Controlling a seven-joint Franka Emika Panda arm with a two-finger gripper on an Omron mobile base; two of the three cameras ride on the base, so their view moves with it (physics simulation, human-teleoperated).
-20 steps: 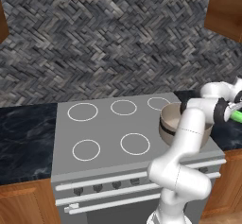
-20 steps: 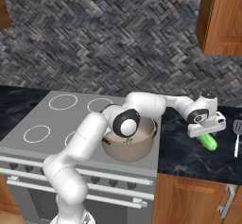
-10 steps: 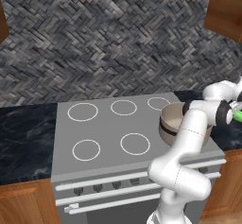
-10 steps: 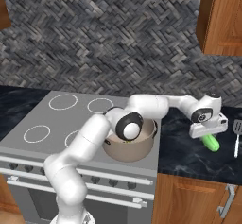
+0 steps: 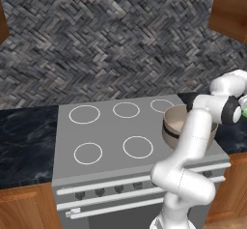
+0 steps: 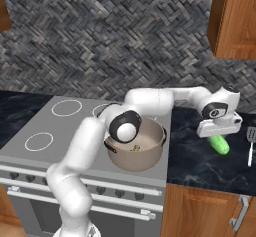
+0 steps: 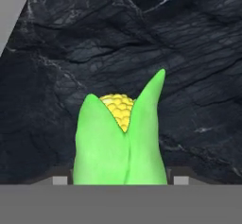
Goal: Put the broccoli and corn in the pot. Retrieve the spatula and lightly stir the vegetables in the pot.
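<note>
The white arm rises from in front of the stove (image 6: 30, 156), bends at a dark elbow joint over the near rim of the pot (image 6: 150, 153), then stretches out flat to its right, across the pot and over the dark marble counter (image 6: 200, 166). At the end of that reach the wrist turns down, so the gripper (image 6: 220, 133) points at the countertop beside the stove.

The pot stands on the front right burner, close to the stove's right edge; the left base view has it half behind the forearm (image 5: 171, 126). On its floor lies a small yellow-green piece (image 6: 134, 147), too small to tell what it is.

The gripper's fingers are closed partway on the corn (image 6: 219, 144), a bright green husk hanging slantwise below the hand, over the counter and well apart from the pot. Seen along the hand, the corn (image 7: 120, 142) fills the gap between the two finger tips of the gripper (image 7: 120, 180), its husk split at the far end to show yellow kernels, with black marble behind it.

Just past the corn, further right, the spatula (image 6: 250, 141) lies flat on the counter, untouched, blade away from the camera
</note>
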